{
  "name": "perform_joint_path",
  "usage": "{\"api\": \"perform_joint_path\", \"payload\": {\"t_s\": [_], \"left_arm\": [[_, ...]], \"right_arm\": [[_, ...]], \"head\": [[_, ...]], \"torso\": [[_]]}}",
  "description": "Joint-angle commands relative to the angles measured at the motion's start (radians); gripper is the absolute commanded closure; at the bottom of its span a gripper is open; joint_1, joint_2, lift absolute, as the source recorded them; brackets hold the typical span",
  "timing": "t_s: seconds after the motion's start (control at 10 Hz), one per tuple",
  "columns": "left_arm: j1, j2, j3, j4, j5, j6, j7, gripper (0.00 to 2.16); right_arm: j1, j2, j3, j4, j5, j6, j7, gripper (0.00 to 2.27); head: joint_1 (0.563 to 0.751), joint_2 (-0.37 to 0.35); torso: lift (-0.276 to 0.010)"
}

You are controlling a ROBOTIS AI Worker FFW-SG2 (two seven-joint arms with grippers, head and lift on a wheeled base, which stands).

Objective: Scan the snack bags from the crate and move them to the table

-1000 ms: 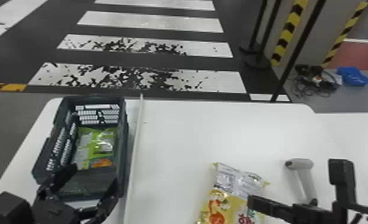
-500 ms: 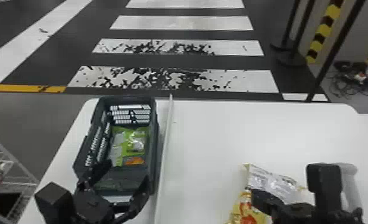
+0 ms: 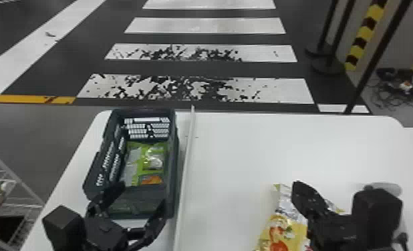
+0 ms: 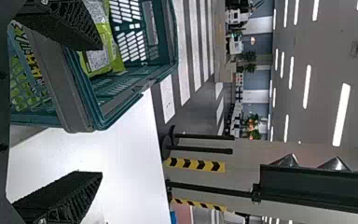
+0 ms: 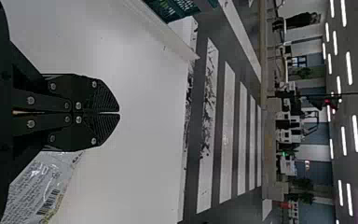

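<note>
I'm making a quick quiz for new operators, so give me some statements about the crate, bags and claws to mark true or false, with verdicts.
1. The crate stands to the left of the white strip. True.
2. The crate is empty. False: a green snack bag lies inside it.
3. The yellow and silver snack bag lies on the table, right of the strip. True.
4. The left claw is shut. False: its fingers stand wide apart.
5. The right claw is shut, with nothing visible between its fingertips. True.
</note>
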State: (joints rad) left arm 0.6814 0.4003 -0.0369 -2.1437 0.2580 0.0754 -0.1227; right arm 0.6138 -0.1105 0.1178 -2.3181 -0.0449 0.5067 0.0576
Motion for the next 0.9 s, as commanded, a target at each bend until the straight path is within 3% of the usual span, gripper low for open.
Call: {"api": "perform_joint_path", "payload": {"t_s": [0.0,0.1,0.3,0.6,0.8], "left_arm": [[-0.006,-0.001,0.000,0.004,0.007,-0.002,0.000,0.03],[-0.009,-0.001,0.002,0.004,0.010,-0.002,0.000,0.03],[-0.014,-0.003,0.002,0.004,0.017,-0.002,0.002,0.03],[-0.017,-0.001,0.003,0.010,0.018,0.001,0.000,0.03],[-0.023,-0.003,0.003,0.018,0.018,0.001,0.002,0.03]], "right_arm": [[0.052,0.000,0.014,0.016,0.010,-0.121,0.001,2.24],[0.080,0.000,0.042,0.023,0.056,-0.139,-0.008,2.24],[0.096,0.000,0.060,0.135,0.066,-0.293,-0.111,2.24],[0.038,0.019,0.053,0.319,0.011,-0.415,-0.127,2.24],[0.038,0.032,0.059,0.347,0.010,-0.431,-0.140,2.24]], "head": [[0.695,0.061],[0.695,0.071],[0.695,0.082],[0.695,0.070],[0.695,0.071]], "torso": [[-0.095],[-0.095],[-0.095],[-0.095],[-0.095]]}}
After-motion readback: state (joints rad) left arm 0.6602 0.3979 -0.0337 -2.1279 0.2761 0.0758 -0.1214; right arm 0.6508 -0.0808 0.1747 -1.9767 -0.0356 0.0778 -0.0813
